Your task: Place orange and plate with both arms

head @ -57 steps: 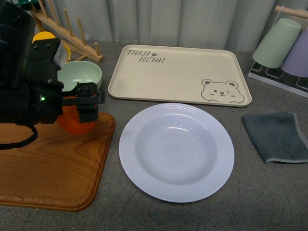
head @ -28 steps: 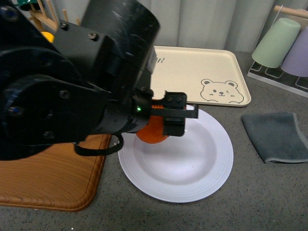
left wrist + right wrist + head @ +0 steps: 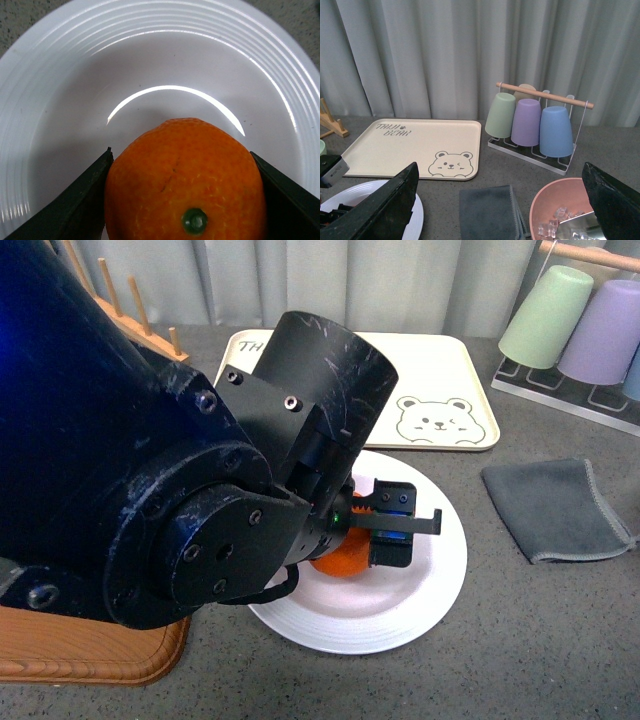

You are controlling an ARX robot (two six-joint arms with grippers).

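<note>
The orange (image 3: 340,562) is bright, dimpled and has a green stem dot. It sits between the fingers of my left gripper (image 3: 390,530), which is shut on it over the middle of the white ridged plate (image 3: 440,570). The left wrist view shows the orange (image 3: 185,175) clamped on both sides by my left gripper (image 3: 180,151), with the plate's well (image 3: 160,60) right under it. Whether the fruit touches the plate I cannot tell. My right gripper (image 3: 500,165) is open and holds nothing, raised to the right of the plate (image 3: 355,192). It is mostly out of the front view, with a bit showing at the right edge.
A beige bear tray (image 3: 440,370) lies behind the plate. A grey cloth (image 3: 555,505) lies to the right and a rack of cups (image 3: 580,330) stands at the back right. The wooden board (image 3: 90,655) lies at the left. A pink bowl with ice (image 3: 555,200) sits below my right gripper.
My left arm has carried the orange from above the wooden board rightward to over the plate's middle, and lower. The arm now fills much of the front view.
</note>
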